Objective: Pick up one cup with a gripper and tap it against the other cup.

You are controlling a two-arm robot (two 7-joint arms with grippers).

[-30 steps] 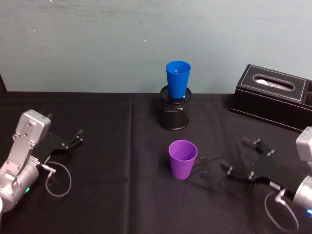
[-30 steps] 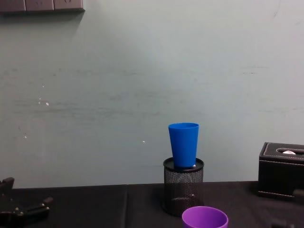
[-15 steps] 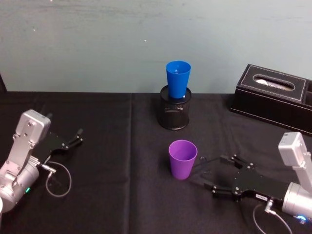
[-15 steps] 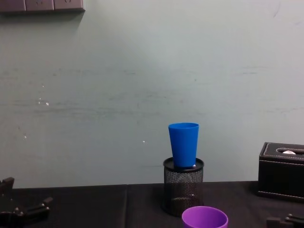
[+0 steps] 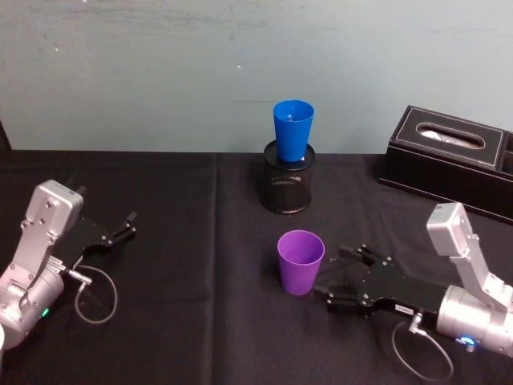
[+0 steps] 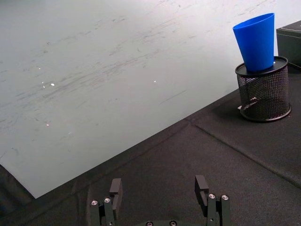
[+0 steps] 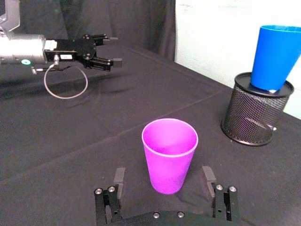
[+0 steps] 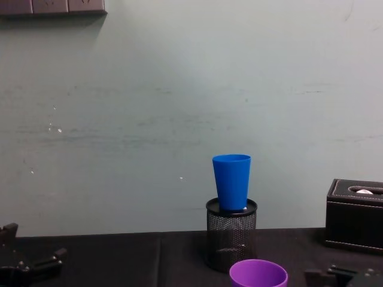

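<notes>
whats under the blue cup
The blue cup stands upright on the flat closed top of an upturned black mesh pen holder. Its base is in view, resting on top of the holder, not inside it.

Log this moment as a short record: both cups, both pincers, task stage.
purple cup: upright on the black table, rim up, not held
blue cup: upright, standing on the upturned mesh pen holder, behind the purple cup
right pincer: open, low over the table, aimed at the purple cup from the robot's right, not gripping it
left pincer: open, parked at the table's left, far from both cups
task stage: pickup not yet done, no tap
</notes>
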